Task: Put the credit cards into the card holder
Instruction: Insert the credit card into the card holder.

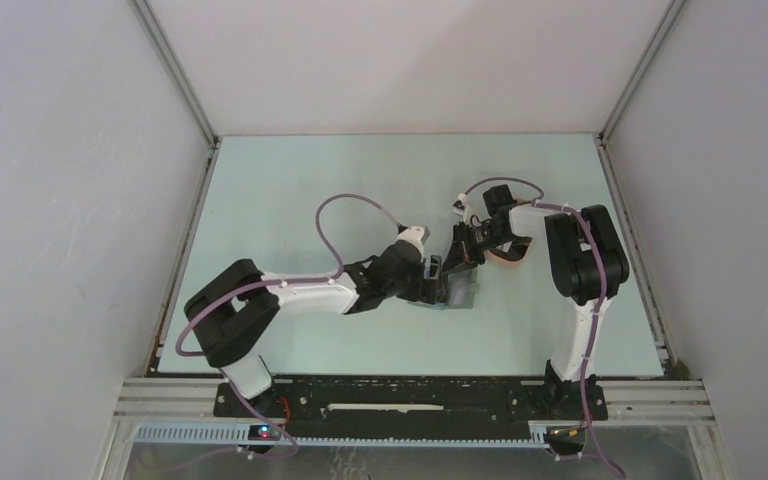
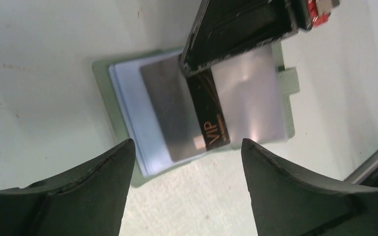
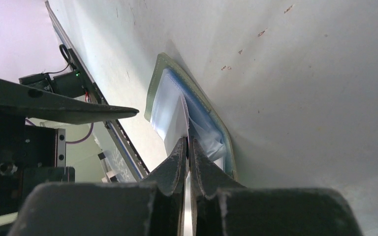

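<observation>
black card (image 2: 210, 115) half hidden under right pincer (image 2: 189, 61), card holder (image 2: 102, 81) top edge covered

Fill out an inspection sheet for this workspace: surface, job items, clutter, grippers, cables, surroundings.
Surface: pale green table, with a few small brown specks.
Job's things: card holder lies open and flat; clear plastic sleeve lies on its open face; black card lies flat, partly under the sleeve.
Clutter: pink tray near the holder, mostly hidden by the right arm.
Grippers: left gripper hovers above the holder, jaws open, holding nothing; right gripper has its jaws shut, apparently on the clear sleeve's edge.
Cables: purple cables, one looping along each arm, clear of the cards.
Surroundings: white enclosure walls; metal frame rail at the near edge.
</observation>
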Tool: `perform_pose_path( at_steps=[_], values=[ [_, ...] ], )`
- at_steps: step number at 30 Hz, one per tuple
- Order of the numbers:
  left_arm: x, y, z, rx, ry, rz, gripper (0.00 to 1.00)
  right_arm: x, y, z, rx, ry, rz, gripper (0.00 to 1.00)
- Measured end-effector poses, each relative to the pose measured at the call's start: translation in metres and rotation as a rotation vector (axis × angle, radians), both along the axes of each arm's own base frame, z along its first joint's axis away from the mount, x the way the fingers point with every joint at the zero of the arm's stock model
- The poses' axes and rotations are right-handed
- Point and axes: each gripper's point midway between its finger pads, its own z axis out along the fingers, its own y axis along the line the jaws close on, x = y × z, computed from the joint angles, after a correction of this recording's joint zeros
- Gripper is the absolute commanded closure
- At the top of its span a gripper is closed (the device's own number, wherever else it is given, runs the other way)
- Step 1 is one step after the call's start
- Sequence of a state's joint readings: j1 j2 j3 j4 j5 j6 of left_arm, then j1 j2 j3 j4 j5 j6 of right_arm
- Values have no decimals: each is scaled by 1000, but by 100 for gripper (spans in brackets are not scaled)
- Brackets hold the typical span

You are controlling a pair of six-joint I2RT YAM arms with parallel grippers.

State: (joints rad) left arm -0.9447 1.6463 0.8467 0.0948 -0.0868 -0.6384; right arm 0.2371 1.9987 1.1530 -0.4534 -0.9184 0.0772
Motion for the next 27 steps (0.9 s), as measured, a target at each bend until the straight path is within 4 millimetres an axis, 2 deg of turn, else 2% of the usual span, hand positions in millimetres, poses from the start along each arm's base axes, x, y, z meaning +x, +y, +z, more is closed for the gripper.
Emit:
perform_pose_path(
  at_steps=[5,13,19,27],
  values=[
    [14,-17,1,65,-28,22,7,0,0,0,0,0,0,92],
    [22,-27,-17,225,-35,50,4,0,0,0,0,3,-2,92],
    [27,-28,-24,302,-49,61,5,0,0,0,0,3,-2,91],
    [30,-21,-30,348,-56,81,13,0,0,0,0,1,-2,85]
  ],
)
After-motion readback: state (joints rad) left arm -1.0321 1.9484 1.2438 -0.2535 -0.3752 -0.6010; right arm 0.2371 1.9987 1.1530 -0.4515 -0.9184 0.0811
